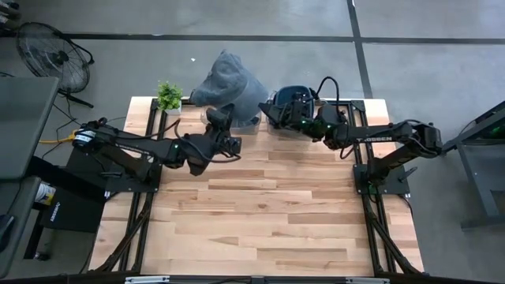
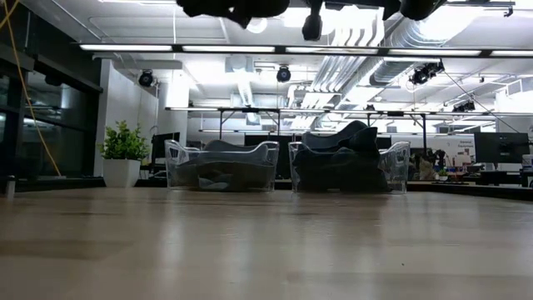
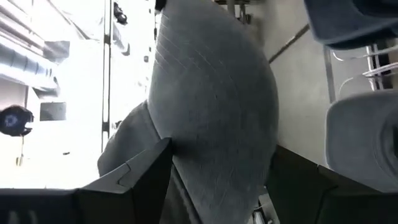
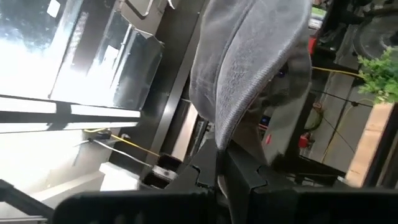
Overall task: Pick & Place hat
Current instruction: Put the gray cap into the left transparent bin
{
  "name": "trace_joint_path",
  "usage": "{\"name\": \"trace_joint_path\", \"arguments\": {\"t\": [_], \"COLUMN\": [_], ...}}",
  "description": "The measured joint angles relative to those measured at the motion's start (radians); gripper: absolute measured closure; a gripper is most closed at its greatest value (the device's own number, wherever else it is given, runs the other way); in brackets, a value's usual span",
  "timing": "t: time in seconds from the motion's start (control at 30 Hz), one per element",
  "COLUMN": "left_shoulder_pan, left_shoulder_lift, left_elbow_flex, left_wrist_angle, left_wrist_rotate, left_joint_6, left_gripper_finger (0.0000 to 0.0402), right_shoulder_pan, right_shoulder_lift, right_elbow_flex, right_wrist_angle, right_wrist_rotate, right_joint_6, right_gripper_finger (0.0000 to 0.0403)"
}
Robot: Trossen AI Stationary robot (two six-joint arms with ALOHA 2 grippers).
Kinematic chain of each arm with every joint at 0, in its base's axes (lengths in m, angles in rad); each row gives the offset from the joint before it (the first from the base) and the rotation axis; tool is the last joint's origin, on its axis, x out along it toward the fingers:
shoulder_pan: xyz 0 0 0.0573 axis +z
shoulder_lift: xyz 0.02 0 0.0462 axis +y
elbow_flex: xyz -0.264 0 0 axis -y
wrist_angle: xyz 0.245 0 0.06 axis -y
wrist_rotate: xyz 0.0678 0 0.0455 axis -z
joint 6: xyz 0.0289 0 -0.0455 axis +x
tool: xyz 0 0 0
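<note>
A grey knitted hat [image 1: 230, 81] is held high above the table's far edge, between both grippers. My left gripper [image 1: 218, 120] reaches in from the left and is part open around the hat, which fills the left wrist view [image 3: 214, 106]. My right gripper [image 1: 272, 113] comes from the right and is shut on the same hat [image 4: 249, 56]. In the low view only the arms' undersides [image 2: 250, 8] show at the top; the hat is out of that view. My left gripper has the hat's lower part [image 3: 217, 180] between its two fingers [image 3: 134, 177], with the crown bulging beyond them. The hat is lifted clear of the table. One layer or several, I cannot tell. My right gripper pinches the hat by its ribbed edge [image 4: 221, 140] between closely set fingers [image 4: 261, 171]. The cloth spreads out beyond the fingertips and is clear of the table. How many layers it has cannot be told.
Two clear bins stand at the table's far edge: one with grey hats [image 2: 221, 167], one with dark blue hats [image 2: 350, 160], the latter also under the right gripper [image 1: 293, 96]. A potted plant [image 1: 168, 95] stands at the far left corner. Bare wooden tabletop [image 1: 260, 213] lies nearer.
</note>
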Motion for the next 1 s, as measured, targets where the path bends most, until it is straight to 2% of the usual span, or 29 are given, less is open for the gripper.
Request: {"name": "trace_joint_path", "arguments": {"t": [0.23, 0.53, 0.7, 0.9, 1.0], "left_shoulder_pan": [0.042, 0.056, 0.055, 0.055, 0.055], "left_shoulder_lift": [0.000, 0.000, 0.000, -0.003, -0.004], "left_elbow_flex": [0.000, 0.000, 0.000, 0.000, 0.000], "left_wrist_angle": [0.062, 0.121, 0.121, 0.130, 0.130], "left_wrist_rotate": [0.056, 0.104, 0.111, 0.112, 0.117], "left_joint_6": [0.070, 0.072, 0.108, 0.129, 0.129], "left_gripper_finger": [0.0170, 0.0182, 0.0252, 0.0377, 0.0387], "right_shoulder_pan": [0.000, 0.000, -0.013, -0.028, -0.029], "right_shoulder_lift": [-0.001, -0.002, -0.002, 0.000, 0.000], "right_elbow_flex": [0.000, 0.000, 0.001, 0.000, 0.000], "right_wrist_angle": [-0.002, -0.002, -0.005, -0.018, -0.021], "right_wrist_rotate": [0.003, -0.007, -0.008, -0.015, -0.023], "right_joint_6": [0.017, -0.016, -0.030, -0.049, -0.053], "right_gripper_finger": [0.0400, 0.0400, 0.0400, 0.0400, 0.0395]}}
